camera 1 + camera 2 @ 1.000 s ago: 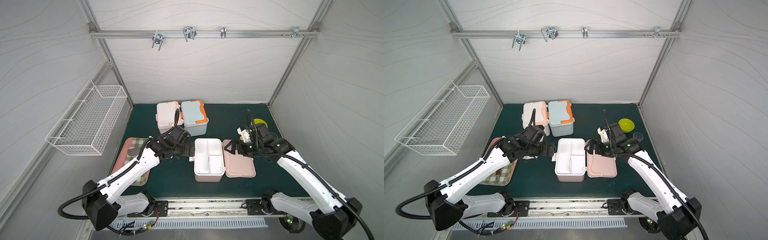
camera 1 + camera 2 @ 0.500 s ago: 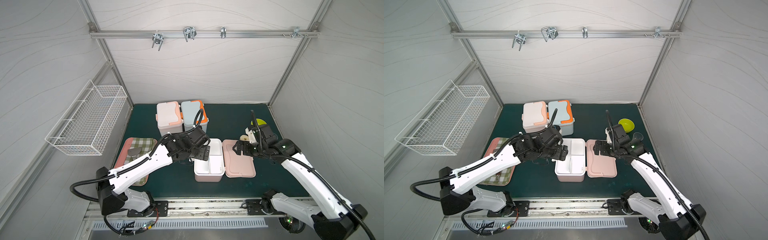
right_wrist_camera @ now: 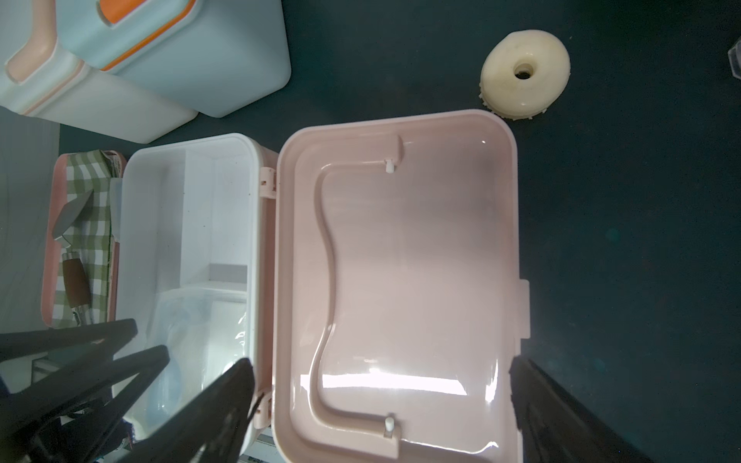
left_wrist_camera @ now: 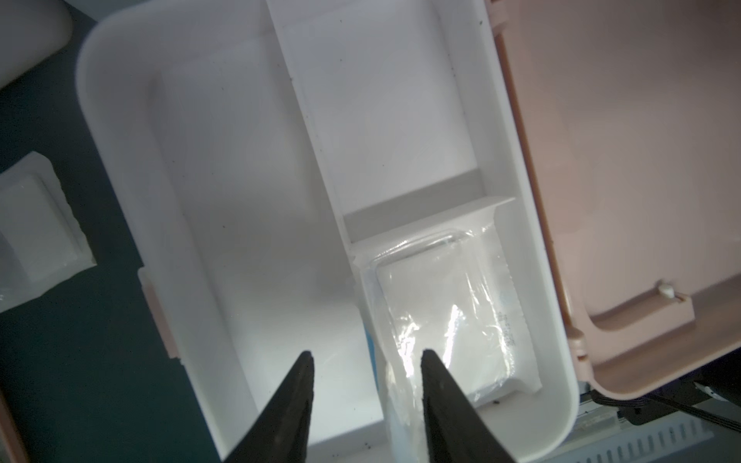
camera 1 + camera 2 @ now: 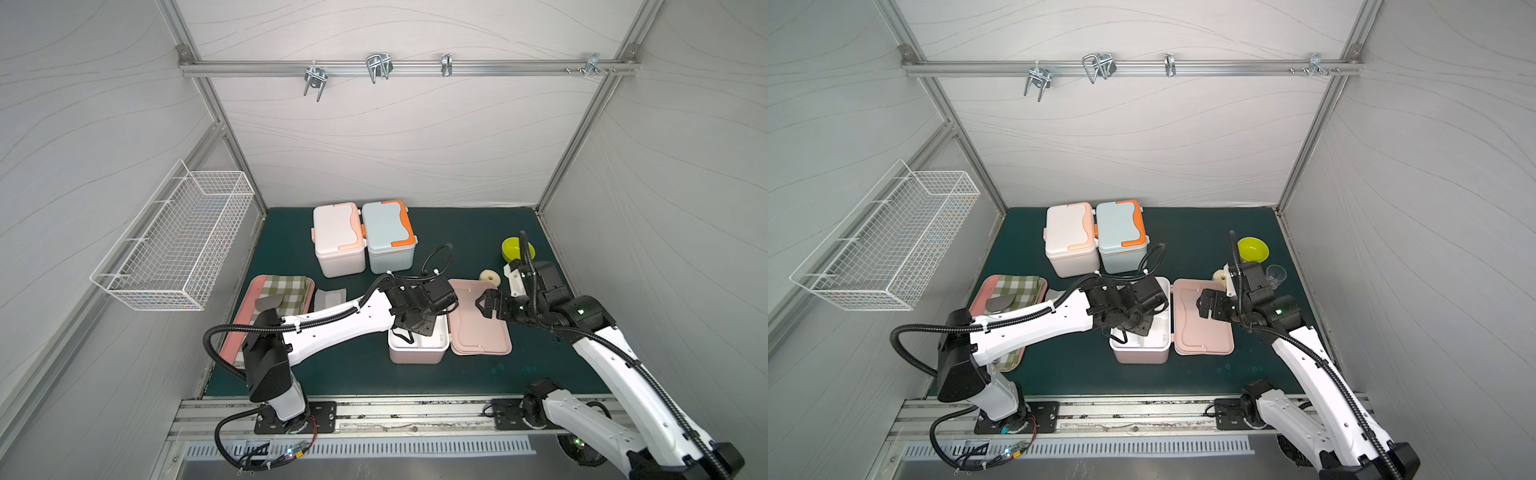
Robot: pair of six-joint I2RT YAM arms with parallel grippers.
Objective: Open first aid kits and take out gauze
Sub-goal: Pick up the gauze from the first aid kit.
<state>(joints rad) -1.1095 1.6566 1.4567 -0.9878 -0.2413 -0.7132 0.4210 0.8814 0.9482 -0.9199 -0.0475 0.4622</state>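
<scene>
Dusty pink kit (image 5: 417,356) stands open at mid-mat. Its lid (image 5: 478,332) lies flat, inside up, joined by hinges to the kit's right edge. In the left wrist view the white rim (image 4: 120,160) encloses one long compartment on the clasp side and two smaller ones on the hinge side.

Gauze pouch (image 4: 445,304) lies in the hinge-side compartment nearer the robot's bases, filling it almost wall to wall. One crinkled edge rides up at the long divider. Second gauze pouch (image 5: 330,296) lies flat on the mat between the pink tray (image 5: 245,309) and the open kit.

Left gripper (image 4: 367,352) reaches down into the kit with its jaws partly apart. One finger is over the long compartment, with bare floor between it and the pouch. The other finger is against the raised pouch edge. No pinch is visible.

Right gripper (image 3: 381,360) hovers above the lid, jaws spread wide, holding nothing. One fingertip is over the hinge line and the other over the lid's outer edge.

White-peach kit (image 5: 336,237) and blue-orange kit (image 5: 388,232) are closed, touching side by side at the back. A strip of mat separates them from the open kit.

Open room: bare mat runs from the open kit and lid to the front rail. A cream ring (image 3: 525,72) sits just off the lid's far corner, not touching it. A green bowl (image 5: 1253,249) and a clear cup (image 5: 1276,274) stand nearer the right wall.
</scene>
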